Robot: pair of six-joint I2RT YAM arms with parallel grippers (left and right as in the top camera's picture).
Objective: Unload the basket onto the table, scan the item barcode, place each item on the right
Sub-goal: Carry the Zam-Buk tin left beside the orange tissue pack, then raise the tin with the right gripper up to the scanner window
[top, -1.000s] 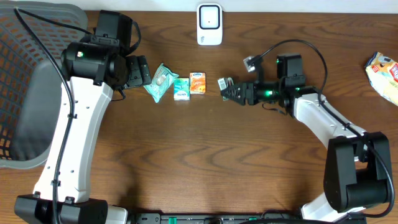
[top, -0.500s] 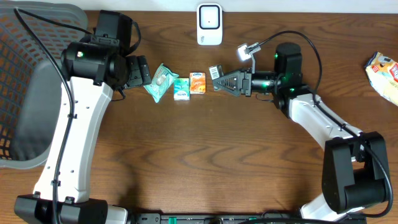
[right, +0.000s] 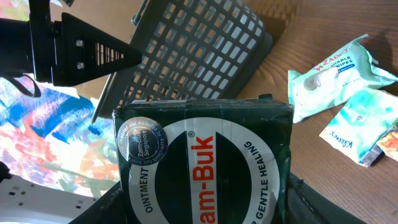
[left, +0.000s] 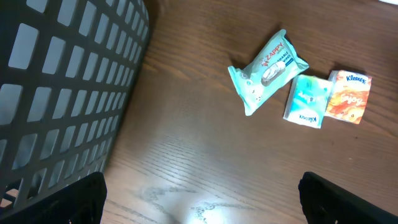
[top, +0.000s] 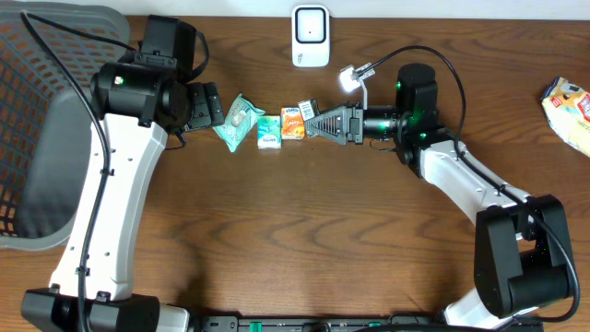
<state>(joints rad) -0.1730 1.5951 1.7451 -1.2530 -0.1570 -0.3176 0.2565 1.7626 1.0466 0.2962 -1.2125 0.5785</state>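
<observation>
At the tips of the R gripper (top: pixel 316 117) there's a small dark-green box (right: pixel 204 163). It's clamped by its sides, w/ the jaws abt half apart. The box label faces the wrist cam: white oval, red "Zam-Buk", round sticker in the top left corner. From above, the box sits right at the edge of the orange pack (top: pixel 293 123), just ahead of the tips. Not touching, it's held up well above the pack's height.

Next in line past the orange pack are a teal pack (top: pixel 268 131) and then the wipes (top: pixel 238 122), all lying flat on the table (top: pixel 323 231). The scanner (top: pixel 311 37) stands off to one side of the R tips, toward the far table edge. It's near the box but clearly apart from it. Way behind the R gripper, at the table's other end, lies a snack bag (top: pixel 572 106).

The L gripper (top: pixel 207 103) is spread fully wide w/ nothing in it. The wipes are just ahead of its tips, not touching. The basket (top: pixel 46 138) is on its other side, close by.
</observation>
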